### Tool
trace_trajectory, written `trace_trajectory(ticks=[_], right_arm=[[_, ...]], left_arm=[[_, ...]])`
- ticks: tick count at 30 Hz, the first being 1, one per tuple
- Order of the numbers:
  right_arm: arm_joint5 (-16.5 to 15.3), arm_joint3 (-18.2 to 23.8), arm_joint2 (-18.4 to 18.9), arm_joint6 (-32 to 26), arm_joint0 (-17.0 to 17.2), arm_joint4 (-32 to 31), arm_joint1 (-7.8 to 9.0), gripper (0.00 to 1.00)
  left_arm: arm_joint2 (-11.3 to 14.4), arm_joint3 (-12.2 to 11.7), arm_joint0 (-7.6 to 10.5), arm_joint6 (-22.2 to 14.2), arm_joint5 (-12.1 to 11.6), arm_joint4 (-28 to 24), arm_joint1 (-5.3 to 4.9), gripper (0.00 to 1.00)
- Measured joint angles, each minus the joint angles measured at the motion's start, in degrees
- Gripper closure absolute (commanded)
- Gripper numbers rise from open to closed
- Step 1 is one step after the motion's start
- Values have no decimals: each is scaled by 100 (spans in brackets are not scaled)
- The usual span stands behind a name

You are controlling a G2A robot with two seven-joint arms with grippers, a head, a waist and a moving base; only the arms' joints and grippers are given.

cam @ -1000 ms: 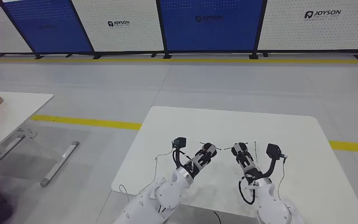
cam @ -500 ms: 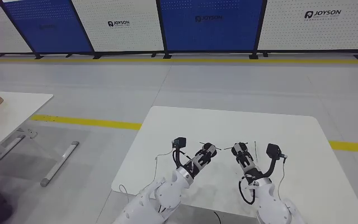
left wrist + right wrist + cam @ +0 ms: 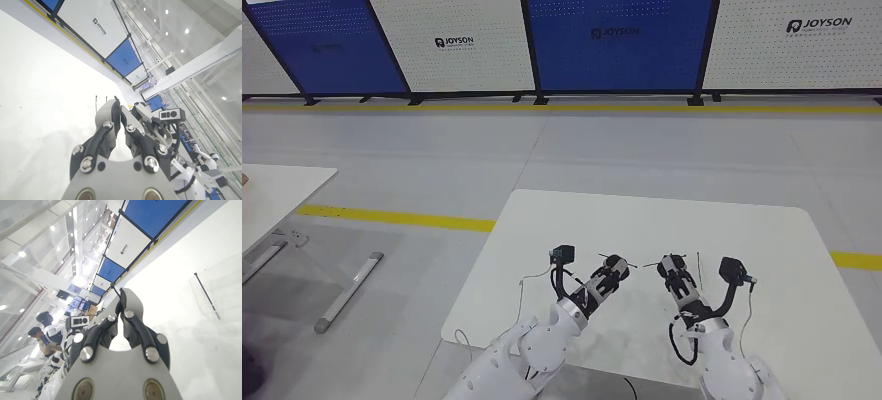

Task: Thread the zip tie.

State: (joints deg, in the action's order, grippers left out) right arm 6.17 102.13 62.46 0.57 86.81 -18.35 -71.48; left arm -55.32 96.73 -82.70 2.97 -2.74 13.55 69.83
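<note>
Right gripper (image 3: 121, 292): clamped on one zip tie (image 3: 113, 285), whose head pokes out past the fingertips.
Left gripper (image 3: 118, 106): fingers pressed together, probably pinching a second tie's tail, though the strand is too thin to confirm.
Zip ties: one at each gripper's fingertips, with a small gap between them, over the near middle of the table (image 3: 742, 225).
Spare tie (image 3: 206, 294): flat, just right of the right gripper.
Change: neither arm has visibly moved.
Meaning: tail and head are likely not yet mated, and threading is paused at alignment.
</note>
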Motion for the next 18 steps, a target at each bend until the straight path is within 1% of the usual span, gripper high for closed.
trace_trajectory(ticks=[4,15,18], right_arm=[[59,31,-89,133,40,-117,-33,100],[60,41,-90,116,46,-88,-35,100],[4,16,-73,130,45,-49,-48,100]], left_arm=[[-6,1,-4,85,30,151,8,100],[-5,3,-5,87,32,157,8,100],[-5,3,-5,87,32,157,8,100]])
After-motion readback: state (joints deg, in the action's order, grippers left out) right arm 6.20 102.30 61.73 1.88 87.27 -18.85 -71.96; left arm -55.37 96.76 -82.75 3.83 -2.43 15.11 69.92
